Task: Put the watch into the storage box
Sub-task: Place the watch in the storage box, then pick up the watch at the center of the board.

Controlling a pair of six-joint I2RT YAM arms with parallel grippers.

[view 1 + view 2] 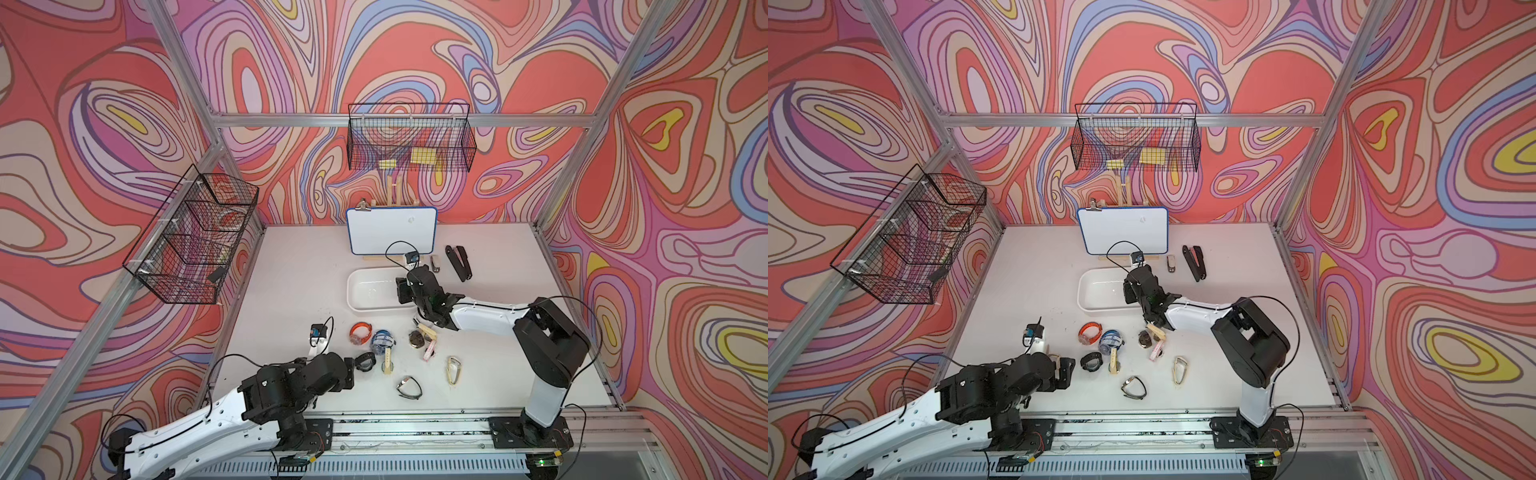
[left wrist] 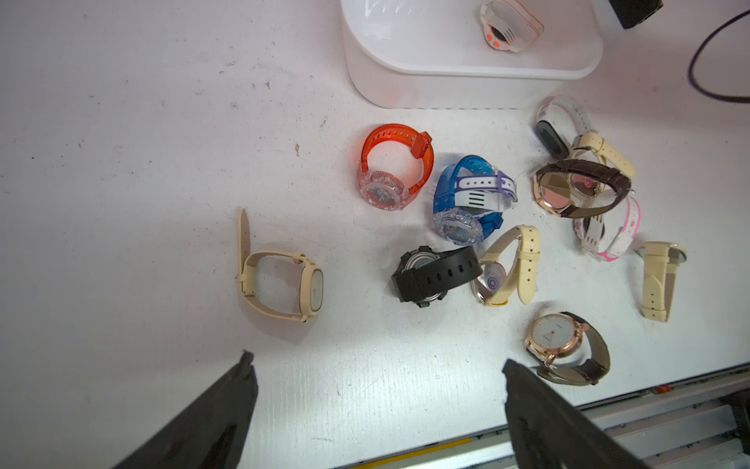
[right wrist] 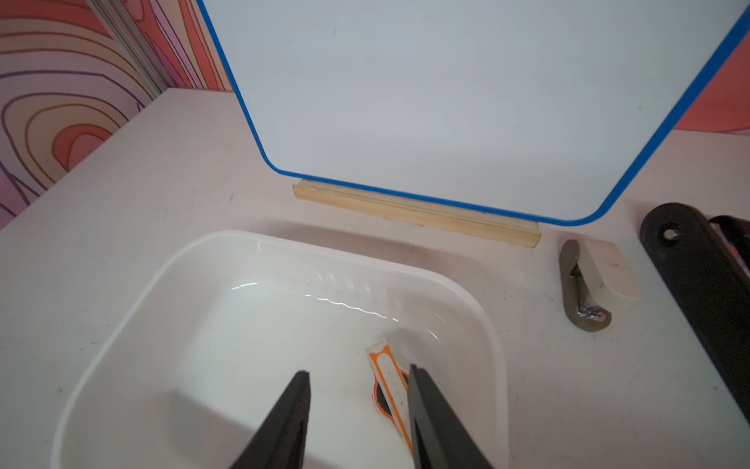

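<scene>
Since the white-and-orange watch (image 3: 387, 377) is seen lying on the glossy floor of the storage box (image 3: 259, 239), near one end of it, that watch can be judged as delivered. The right hand (image 3: 358, 371) is held above it with its jaws parted. Nothing is clamped between them, and the strap lies well below the fingertips, untouched.

The left hand (image 2: 376, 359) is spread wide and empty above the desk (image 2: 121, 162). A cream-strapped watch (image 2: 284, 284) is set apart from the rest, and a black watch (image 2: 430, 276) lies at the near edge of a loose cluster of others just in front of the box.

Any of these is judged to be light. The case is expected to be stiff and the strap soft and springy, so a strap gripped alone would probably flex or twist. The crystal is thought liable to scratching. A hold across the case, or across the buckled loop close to the case, is judged the surest. Where straps overlap in the cluster, a neighbour could be dragged along.

Only the one watch is seen in the storage box. In the wire basket (image 1: 411, 141) on the back wall, yellow pads can be made out. The contents of the side basket (image 1: 191, 232) cannot be told.
</scene>
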